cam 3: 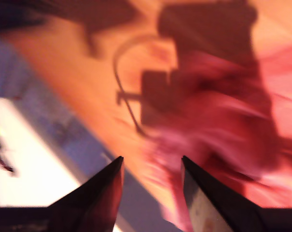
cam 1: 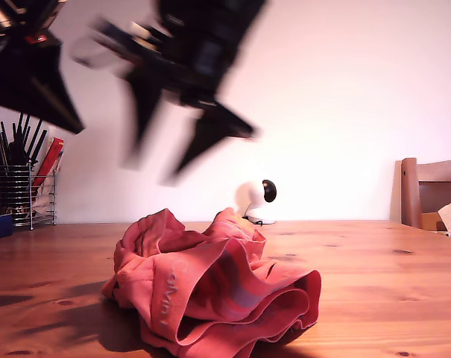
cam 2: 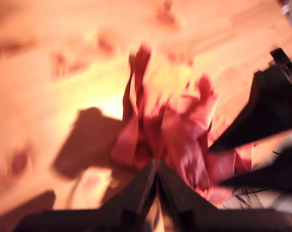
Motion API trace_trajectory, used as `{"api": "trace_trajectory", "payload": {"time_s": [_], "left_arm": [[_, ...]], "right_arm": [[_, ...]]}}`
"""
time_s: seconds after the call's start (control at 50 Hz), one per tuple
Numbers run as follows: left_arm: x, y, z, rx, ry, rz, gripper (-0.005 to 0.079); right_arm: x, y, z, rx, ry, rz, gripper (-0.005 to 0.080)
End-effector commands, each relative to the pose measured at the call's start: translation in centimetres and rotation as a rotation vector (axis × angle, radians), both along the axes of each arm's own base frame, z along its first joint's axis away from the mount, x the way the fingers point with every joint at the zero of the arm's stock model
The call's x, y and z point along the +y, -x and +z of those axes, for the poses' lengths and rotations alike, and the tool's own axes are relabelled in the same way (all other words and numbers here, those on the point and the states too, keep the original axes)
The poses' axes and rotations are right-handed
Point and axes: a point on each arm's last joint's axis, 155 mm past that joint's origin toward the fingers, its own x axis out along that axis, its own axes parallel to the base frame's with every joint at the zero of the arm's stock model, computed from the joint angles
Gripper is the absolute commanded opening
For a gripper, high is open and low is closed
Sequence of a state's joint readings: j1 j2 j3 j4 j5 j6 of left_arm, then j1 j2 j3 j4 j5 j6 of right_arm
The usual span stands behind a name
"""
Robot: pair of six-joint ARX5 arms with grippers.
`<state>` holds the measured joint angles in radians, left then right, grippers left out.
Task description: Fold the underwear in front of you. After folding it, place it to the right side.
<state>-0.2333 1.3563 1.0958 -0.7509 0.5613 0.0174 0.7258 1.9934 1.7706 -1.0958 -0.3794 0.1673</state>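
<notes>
— On the wooden table, what is seen?

— The underwear is seen lying in a crumpled, unfolded heap, near the front edge and a little towards the exterior view's left of centre. The coral-red cloth is bunched into loose ruffles, and the paler waistband is turned outwards, with grey lettering running up it.

— How is my first gripper found?

— Its two dark fingers are pressed together at the tips, with nothing caught between them. It is held above the heap, and the cloth is viewed from overhead beyond the tips.

— And my second gripper?

— Its fingers are set apart, with a clear gap between them and nothing held. Red cloth is seen past the tips, partly covered by a dark shadow, though the picture is badly blurred.

— Are the arms touching the garment?

— No contact is shown. Two blurred black arms are seen high in the exterior view, one at its top left corner and one nearer the centre, both well above the cloth.

— What else is placed on the table?

— A small white camera is stood just behind the heap. A wire holder of pens is set at the exterior view's left, and a wooden chair is seen at its right.
</notes>
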Motion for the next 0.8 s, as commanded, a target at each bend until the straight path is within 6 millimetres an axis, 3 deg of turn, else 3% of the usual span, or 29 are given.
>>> {"api": "trace_trajectory", "payload": {"time_s": [0.0, 0.22, 0.42, 0.54, 0.78], "left_arm": [[-1.0, -0.1, 0.5, -0.019, 0.019, -0.015, -0.0021], [-5.0, -0.3, -0.4, -0.045, 0.038, -0.108, -0.001], [-9.4, 0.6, -3.9, -0.014, 0.02, -0.236, 0.0009], [-10.4, 1.2, -6.2, 0.027, -0.011, -0.274, 0.0079], [-12.1, 1.8, -8.4, 0.066, -0.026, -0.293, 0.008]], "right_arm": [[-1.6, -1.5, 0.5, -0.016, 0.0, -0.032, 0.034], [-5.6, -5.3, 0.5, -0.048, 0.008, -0.105, 0.034], [-8.3, -8.5, 0.8, -0.099, -0.011, -0.155, 0.034], [-9.1, -10.2, 1.1, -0.135, -0.035, -0.185, 0.034], [-10.2, -12.0, 1.5, -0.172, -0.053, -0.222, 0.034]]}}
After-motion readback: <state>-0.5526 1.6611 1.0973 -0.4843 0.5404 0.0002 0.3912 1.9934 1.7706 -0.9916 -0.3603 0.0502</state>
